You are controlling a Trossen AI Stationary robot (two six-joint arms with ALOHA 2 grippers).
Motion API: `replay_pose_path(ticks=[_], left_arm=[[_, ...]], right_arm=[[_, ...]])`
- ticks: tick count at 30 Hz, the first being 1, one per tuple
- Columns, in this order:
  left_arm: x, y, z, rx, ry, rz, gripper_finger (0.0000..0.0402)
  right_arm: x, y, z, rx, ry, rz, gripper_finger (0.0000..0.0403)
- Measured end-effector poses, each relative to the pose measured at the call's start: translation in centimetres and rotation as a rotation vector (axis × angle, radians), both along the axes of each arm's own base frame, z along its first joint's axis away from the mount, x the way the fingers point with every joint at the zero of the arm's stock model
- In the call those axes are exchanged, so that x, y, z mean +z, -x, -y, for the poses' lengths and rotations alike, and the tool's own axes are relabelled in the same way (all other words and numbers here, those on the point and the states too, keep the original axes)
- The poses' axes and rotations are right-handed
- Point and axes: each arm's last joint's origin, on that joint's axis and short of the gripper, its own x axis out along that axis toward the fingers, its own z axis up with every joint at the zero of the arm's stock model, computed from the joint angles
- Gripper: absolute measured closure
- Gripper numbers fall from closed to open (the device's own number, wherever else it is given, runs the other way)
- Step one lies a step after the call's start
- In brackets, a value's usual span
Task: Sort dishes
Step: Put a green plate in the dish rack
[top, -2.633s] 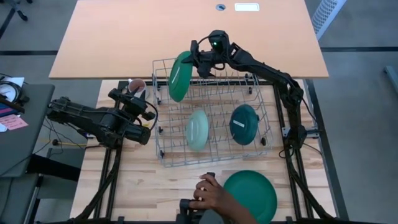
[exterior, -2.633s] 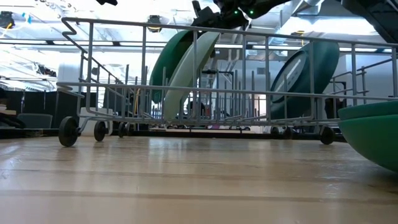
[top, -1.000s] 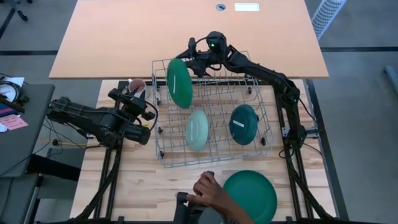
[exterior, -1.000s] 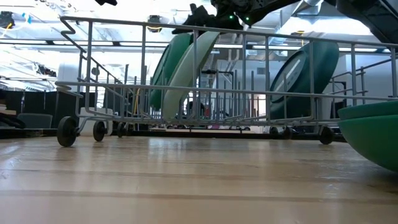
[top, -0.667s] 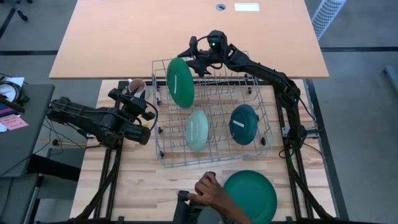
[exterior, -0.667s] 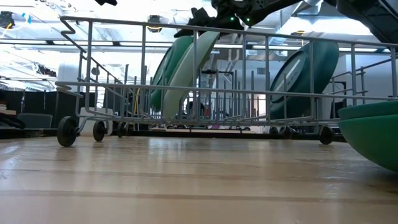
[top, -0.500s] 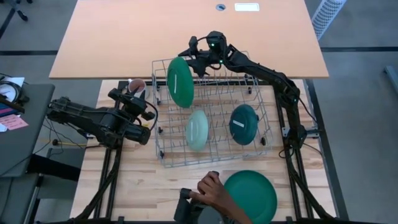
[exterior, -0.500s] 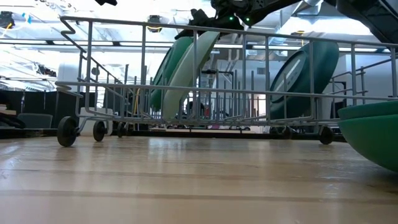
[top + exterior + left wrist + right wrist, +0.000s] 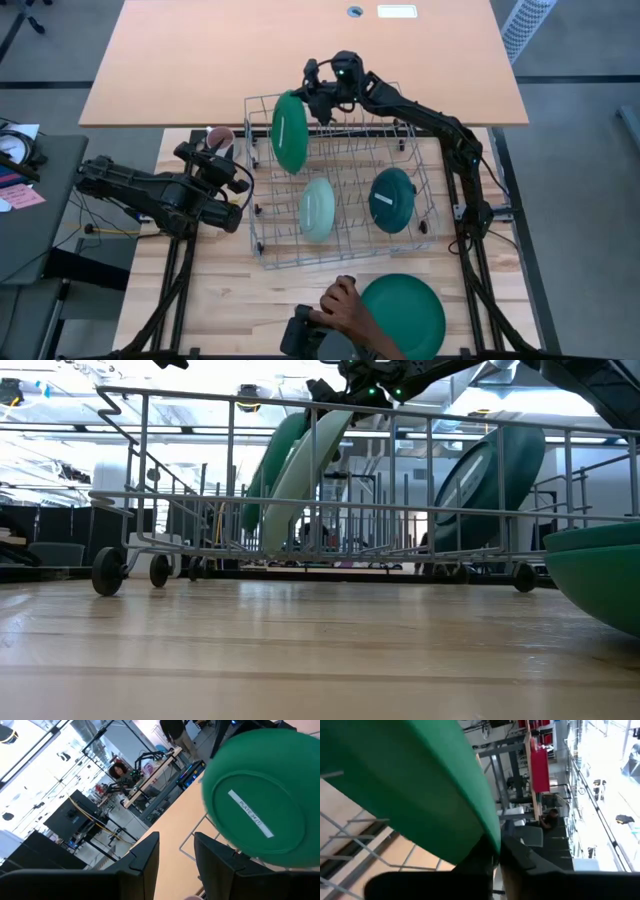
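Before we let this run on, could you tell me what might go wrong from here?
1. The right tool pinches only the rim of the large green plate, which stands on edge in the rack; it might slip or topple.
2. A person's hand rests beside the green plate on the table, within the arms' workspace.

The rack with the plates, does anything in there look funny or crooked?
Mostly tidy. The odd one is the big dark green plate at the rack's far left corner: it leans, its rim pinched in the right gripper. The mint plate and teal plate sit in their slots.
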Motion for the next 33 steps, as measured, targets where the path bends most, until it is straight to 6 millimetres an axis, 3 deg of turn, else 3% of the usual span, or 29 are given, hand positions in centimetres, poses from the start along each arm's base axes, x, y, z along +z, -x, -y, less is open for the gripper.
replay_pose_path(ticks=[23,33], left_arm=[[0.0,0.0,0.0,0.000,-0.001,-0.002,0.0286],[0.0,0.0,0.0,0.000,-0.001,-0.003,0.0286]], right_arm=[[0.3,0.1,0.5,-0.175,-0.043,0.042,0.0397],[-0.8,0.0,1.3,-0.208,-0.119,0.028,0.0397]])
